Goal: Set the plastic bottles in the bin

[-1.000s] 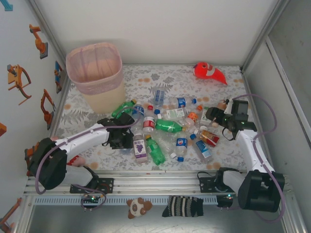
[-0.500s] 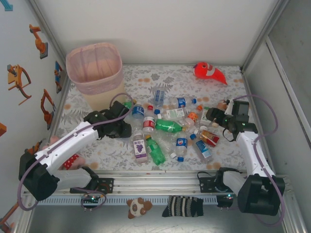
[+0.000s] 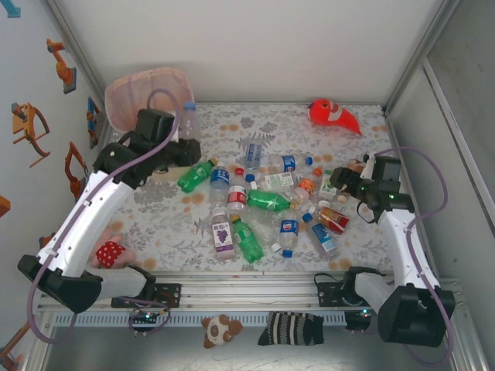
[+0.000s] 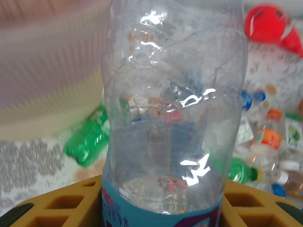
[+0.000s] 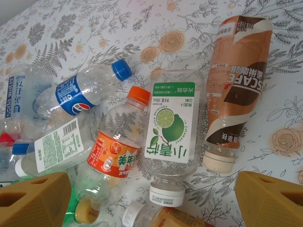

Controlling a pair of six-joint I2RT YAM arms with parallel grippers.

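My left gripper [image 3: 178, 144] is raised beside the pale pink bin [image 3: 155, 77], just right of its rim. It is shut on a clear plastic bottle [image 3: 188, 124] with a blue cap, which stands upright. In the left wrist view this bottle [image 4: 170, 109] stands between the yellow fingers [image 4: 57, 203], its blue label low down. Several more bottles [image 3: 267, 202] lie mid-table. My right gripper [image 3: 342, 182] hovers open over the pile's right end, above a lime-label bottle [image 5: 173, 137], an orange-label bottle [image 5: 116, 151] and a brown coffee bottle [image 5: 236, 80].
A red-orange fish plush [image 3: 334, 114] lies at the back right. A green bottle [image 3: 195, 175] lies just below the left gripper. Enclosure walls close in on the left, back and right. A red spotted object [image 3: 110, 253] sits near the left arm's base.
The left arm has risen from the pile and swung back-left to the bin, carrying the clear bottle. The right arm has barely moved.
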